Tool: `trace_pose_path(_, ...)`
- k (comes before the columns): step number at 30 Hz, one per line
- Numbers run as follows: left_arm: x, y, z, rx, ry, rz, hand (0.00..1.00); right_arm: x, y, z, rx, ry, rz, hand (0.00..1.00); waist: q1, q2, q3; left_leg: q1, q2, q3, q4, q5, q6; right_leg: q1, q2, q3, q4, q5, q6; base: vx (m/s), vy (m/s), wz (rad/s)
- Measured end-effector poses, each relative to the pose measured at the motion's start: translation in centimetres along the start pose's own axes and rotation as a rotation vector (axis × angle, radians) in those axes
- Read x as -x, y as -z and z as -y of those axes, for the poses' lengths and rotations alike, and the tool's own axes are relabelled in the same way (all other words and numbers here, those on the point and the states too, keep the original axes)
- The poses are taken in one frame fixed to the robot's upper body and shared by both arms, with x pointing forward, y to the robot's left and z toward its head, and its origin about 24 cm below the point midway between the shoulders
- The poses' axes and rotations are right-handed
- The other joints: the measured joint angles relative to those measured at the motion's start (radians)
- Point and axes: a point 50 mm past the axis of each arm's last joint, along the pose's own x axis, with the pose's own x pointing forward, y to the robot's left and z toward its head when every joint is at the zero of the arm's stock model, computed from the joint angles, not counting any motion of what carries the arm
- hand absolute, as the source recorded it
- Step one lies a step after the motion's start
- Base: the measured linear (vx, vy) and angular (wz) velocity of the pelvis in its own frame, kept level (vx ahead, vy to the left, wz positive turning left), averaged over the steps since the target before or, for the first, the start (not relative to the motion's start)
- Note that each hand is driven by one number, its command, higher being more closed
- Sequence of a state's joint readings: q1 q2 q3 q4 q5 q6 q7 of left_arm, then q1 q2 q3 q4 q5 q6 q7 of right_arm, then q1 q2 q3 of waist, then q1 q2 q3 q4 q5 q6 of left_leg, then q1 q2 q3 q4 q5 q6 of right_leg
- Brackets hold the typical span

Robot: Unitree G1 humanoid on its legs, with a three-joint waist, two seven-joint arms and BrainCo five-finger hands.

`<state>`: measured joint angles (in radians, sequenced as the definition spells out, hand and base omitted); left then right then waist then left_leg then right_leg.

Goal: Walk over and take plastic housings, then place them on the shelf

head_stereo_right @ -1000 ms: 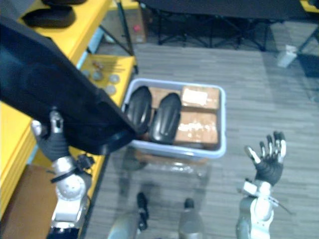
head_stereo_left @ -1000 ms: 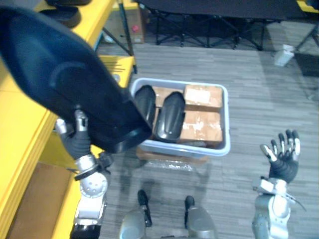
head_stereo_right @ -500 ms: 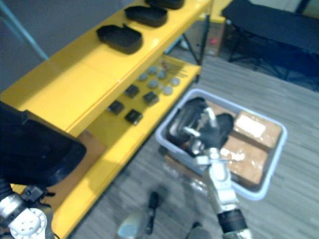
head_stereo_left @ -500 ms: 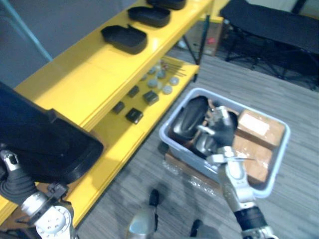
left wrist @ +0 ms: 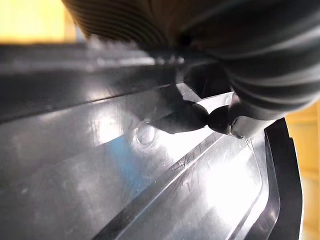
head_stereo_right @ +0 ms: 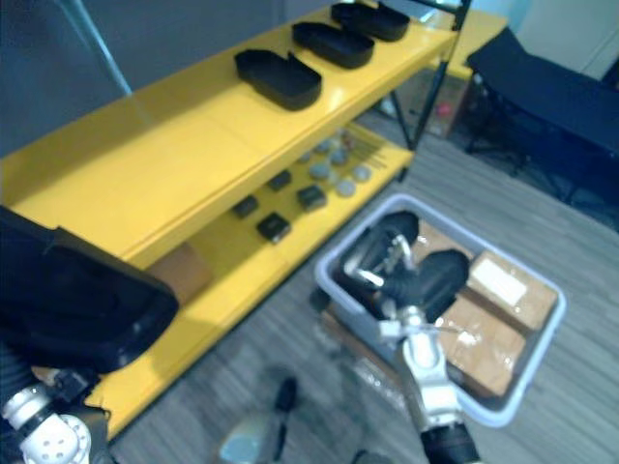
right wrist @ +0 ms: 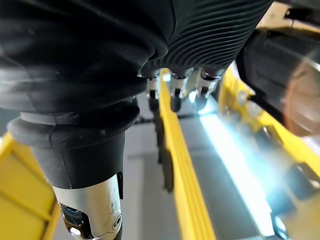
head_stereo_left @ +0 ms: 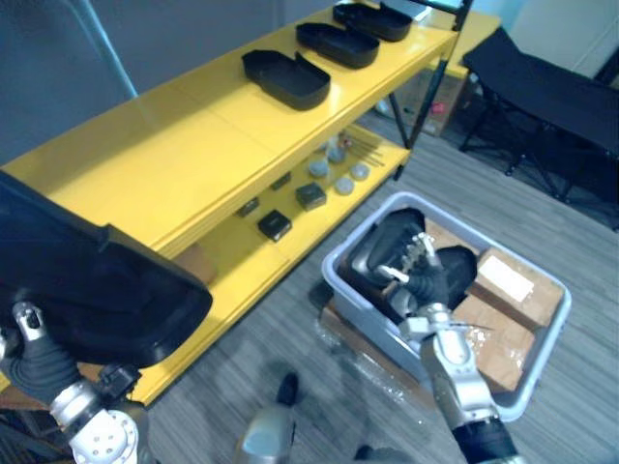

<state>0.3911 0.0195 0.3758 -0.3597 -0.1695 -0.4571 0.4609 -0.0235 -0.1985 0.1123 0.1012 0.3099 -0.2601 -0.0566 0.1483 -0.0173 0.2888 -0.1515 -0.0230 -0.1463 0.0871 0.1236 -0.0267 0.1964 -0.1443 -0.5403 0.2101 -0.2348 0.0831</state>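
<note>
Clutching black housing [head_stereo_left: 97, 290], left hand [head_stereo_left: 39, 362] — right hand [head_stereo_left: 423, 280] over bin [head_stereo_left: 545, 360]; box label [head_stereo_left: 506, 280] unreadable.

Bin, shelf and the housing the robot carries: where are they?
Bin [head_stereo_left: 329, 274], left eye view, left corner of its rim.
Shelf [head_stereo_left: 145, 164], left eye view, bare top board.
Housing [head_stereo_left: 97, 290], left eye view, its dark outer shell.

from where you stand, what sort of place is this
Probably a workshop or parts store: a yellow shelf with black plastic housings, small parts on its lower level, a grey bin of cardboard boxes.
</note>
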Motion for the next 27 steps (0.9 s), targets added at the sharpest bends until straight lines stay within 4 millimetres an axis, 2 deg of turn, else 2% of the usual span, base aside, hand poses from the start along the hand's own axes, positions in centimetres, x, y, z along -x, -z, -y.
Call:
trace_pose_path(2, 0.2, 0.3, 0.0, 0.022, 0.015, -0.03, 1.0, 0.2, 0.0, 1.1, 0.025, 0.033, -0.005, 0.0, 0.007, -0.008, 0.004, -0.012, 0.006, 0.018, 0.01, 0.012, 0.004, 0.003, 0.01, -0.012, 0.016, -0.013, -0.007, -0.01, -0.063, 0.65)
trace_pose_path(4, 0.6, 0.6, -0.7, 0.037, -0.014, -0.065, 1.0, 0.1, -0.1, 1.0, 0.026, 0.026, 0.001, 0.0, 0.023, -0.009, 0.005, -0.012, 0.006, 0.017, 0.012, 0.017, -0.002, 0.002, 0.01, -0.006, 0.028, -0.014, -0.01, 0.02, -0.032, 0.1)
trace_pose_path(7, 1.1, 0.8, -1.1, 0.047, -0.032, -0.094, 1.0, 0.1, -0.1, 0.9, 0.026, 0.023, 0.0, 0.0, 0.027, -0.01, 0.005, -0.007, 0.004, 0.018, 0.016, 0.019, -0.005, 0.0, 0.011, 0.029, 0.042, -0.021, -0.021, 0.0, 0.0, 0.0)
trace_pose_path(10, 1.0, 0.7, -0.9, 0.05, -0.014, -0.088, 1.0, 0.1, 0.3, 1.0, 0.045, 0.03, -0.007, 0.0, 0.026, -0.007, 0.01, -0.01, 0.011, 0.024, 0.031, 0.009, 0.0, -0.004, 0.016, 0.046, 0.044, -0.027, -0.024, -0.06, -0.005, -0.07)
trace_pose_path(14, 0.5, 0.5, -0.3, 0.065, 0.046, -0.062, 1.0, 0.2, 0.0, 1.2, 0.048, 0.052, 0.027, 0.0, -0.002, -0.006, 0.013, -0.053, 0.007, 0.02, 0.064, -0.002, 0.0, -0.031, 0.021, 0.057, 0.064, -0.052, -0.001, -0.07, 0.014, 0.17)
trace_pose_path(16, -0.5, 0.1, 1.7, 0.102, 0.186, -0.017, 1.0, 0.7, -0.3, 2.3, 0.078, 0.102, 0.045, 0.0, -0.028, -0.01, 0.012, -0.084, -0.021, 0.018, 0.068, 0.003, 0.007, -0.079, 0.036, 0.139, 0.12, -0.094, -0.005, -0.04, -0.032, 0.8)
trace_pose_path(18, -1.2, -0.6, 3.9, 0.162, 0.342, 0.033, 1.0, 1.2, -0.8, 3.5, 0.126, 0.148, 0.059, 0.0, -0.049, -0.008, 0.016, -0.089, -0.053, 0.018, 0.024, 0.008, 0.015, -0.095, 0.011, 0.141, 0.154, -0.091, -0.004, 0.04, 0.007, 0.69)
trace_pose_path(20, -1.6, -1.1, 4.6, 0.157, 0.398, 0.077, 1.0, 1.0, -1.5, 3.5, 0.133, 0.143, 0.096, 0.0, -0.05, -0.003, 0.025, -0.089, -0.056, 0.031, 0.008, 0.029, 0.038, -0.109, 0.002, 0.157, 0.162, -0.089, -0.002, 0.09, 0.066, 0.08)
trace_pose_path(21, -2.0, -1.5, 5.1, 0.147, 0.423, 0.113, 1.0, 0.7, -2.3, 3.5, 0.142, 0.134, 0.144, 0.0, -0.05, 0.002, 0.049, -0.088, -0.05, 0.047, 0.009, 0.045, 0.042, -0.112, 0.001, 0.189, 0.168, -0.089, -0.002, 0.04, 0.078, -0.2)
trace_pose_path(25, -2.9, -2.7, 6.4, 0.122, 0.464, 0.217, 1.0, -1.4, -5.3, 3.1, 0.175, 0.075, 0.289, 0.0, -0.052, 0.001, 0.092, -0.099, -0.037, 0.104, -0.048, 0.046, 0.043, -0.185, -0.001, 0.271, 0.149, -0.087, -0.006, 0.0, 0.076, -0.38)
trace_pose_path(27, -3.4, -3.3, 7.3, 0.126, 0.474, 0.274, 1.0, -1.9, -6.0, 3.1, 0.184, 0.065, 0.315, 0.0, -0.055, 0.002, 0.097, -0.113, -0.038, 0.115, -0.065, 0.048, 0.043, -0.211, -0.001, 0.291, 0.143, -0.084, -0.01, 0.03, 0.043, -0.2)
